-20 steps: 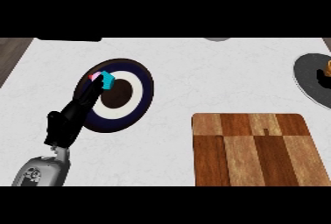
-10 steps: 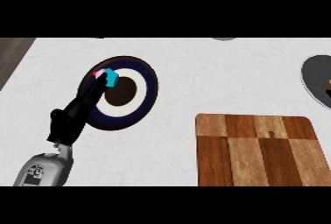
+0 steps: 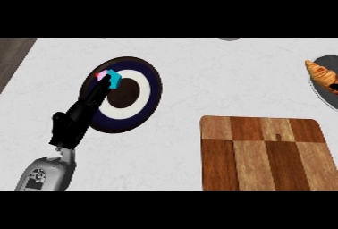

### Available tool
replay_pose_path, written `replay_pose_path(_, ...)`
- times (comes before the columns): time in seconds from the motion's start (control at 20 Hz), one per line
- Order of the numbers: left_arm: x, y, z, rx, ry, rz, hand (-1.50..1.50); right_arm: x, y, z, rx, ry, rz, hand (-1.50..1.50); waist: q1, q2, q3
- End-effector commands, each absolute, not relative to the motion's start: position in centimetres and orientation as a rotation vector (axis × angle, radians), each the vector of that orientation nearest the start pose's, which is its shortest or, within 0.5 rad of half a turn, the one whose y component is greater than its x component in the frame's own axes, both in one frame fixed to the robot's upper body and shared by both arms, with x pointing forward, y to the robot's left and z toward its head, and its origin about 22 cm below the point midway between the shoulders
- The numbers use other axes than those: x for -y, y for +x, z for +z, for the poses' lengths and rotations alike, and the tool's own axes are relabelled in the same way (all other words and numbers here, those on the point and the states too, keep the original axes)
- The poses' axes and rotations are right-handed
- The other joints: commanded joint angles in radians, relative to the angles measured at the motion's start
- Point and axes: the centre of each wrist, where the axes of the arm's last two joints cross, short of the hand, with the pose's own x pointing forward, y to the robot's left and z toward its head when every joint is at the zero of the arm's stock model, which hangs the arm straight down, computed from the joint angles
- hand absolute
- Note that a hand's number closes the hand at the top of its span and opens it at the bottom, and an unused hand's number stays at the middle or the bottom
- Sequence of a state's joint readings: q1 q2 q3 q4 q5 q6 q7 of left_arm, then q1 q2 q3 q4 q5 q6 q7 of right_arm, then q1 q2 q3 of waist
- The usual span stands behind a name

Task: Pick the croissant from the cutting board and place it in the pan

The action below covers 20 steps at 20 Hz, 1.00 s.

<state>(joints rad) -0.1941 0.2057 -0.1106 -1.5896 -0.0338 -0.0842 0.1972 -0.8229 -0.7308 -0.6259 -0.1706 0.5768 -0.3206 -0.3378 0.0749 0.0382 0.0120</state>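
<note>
Fingers of the left hand [image 3: 74, 121] lie straight over a plate [image 3: 148, 96]; croissant [image 3: 321, 74] in the pan [image 3: 328, 95] runs diagonally.

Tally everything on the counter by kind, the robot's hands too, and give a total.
Plates: 1
Small blue and pink items on the plate: 1
Cutting boards: 1
Pans: 1
Croissants: 1
Hands in view, the left hand and a fingertip of the right hand: 2
Total: 7
</note>
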Motion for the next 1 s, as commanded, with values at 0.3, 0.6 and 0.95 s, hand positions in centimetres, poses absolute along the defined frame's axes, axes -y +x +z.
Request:
replay_pose_path(0.3,-23.3,28.3,5.6,1.548,0.065,-0.379,0.0,51.4,32.1,7.1,1.564,-0.803,-0.283,-1.5,-0.023,-0.001,0.001)
replay_pose_path(0.6,-23.4,28.9,6.1,1.526,0.08,-0.366,0.0,54.4,28.7,7.0,1.638,-0.707,-0.234,-1.5,-0.034,-0.01,-0.002)
replay_pose_path(0.95,-25.4,27.7,5.1,1.527,0.082,-0.375,0.0,55.4,24.3,2.9,1.75,-0.719,-0.234,-1.5,-0.039,-0.019,-0.004)
